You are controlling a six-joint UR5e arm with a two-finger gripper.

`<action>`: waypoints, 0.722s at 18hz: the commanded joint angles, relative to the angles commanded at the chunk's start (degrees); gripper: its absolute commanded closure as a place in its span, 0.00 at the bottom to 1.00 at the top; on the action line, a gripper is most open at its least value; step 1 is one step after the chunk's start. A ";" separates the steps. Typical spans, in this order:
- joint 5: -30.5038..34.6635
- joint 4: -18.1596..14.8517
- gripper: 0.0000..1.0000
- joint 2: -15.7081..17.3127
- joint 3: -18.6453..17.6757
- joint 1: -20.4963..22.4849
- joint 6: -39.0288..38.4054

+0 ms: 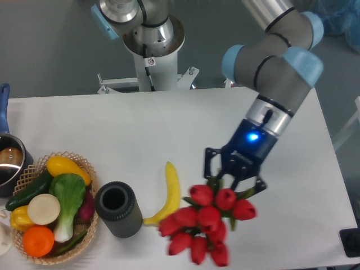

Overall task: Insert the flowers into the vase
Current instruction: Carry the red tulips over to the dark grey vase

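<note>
a banana (171, 194) lies on the table (140, 124) between the vase (118, 208) and the flowers (205, 223). a wicker basket (79, 163) of vegetables sits just left of the vase, which stands upright, mouth unobstructed. the gripper (232, 181) has its jaws clamped on the stems of the flowers; the red heads hang below the jaws, blurred, right of the banana and apart from the vase.
</note>
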 joint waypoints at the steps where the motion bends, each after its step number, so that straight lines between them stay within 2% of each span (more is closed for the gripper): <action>1: -1.58 0.00 0.67 0.00 0.00 -0.62 0.00; 8: -3.00 0.00 0.67 0.44 0.17 -6.42 0.00; 13: -3.35 0.00 0.67 0.18 1.75 -7.83 0.00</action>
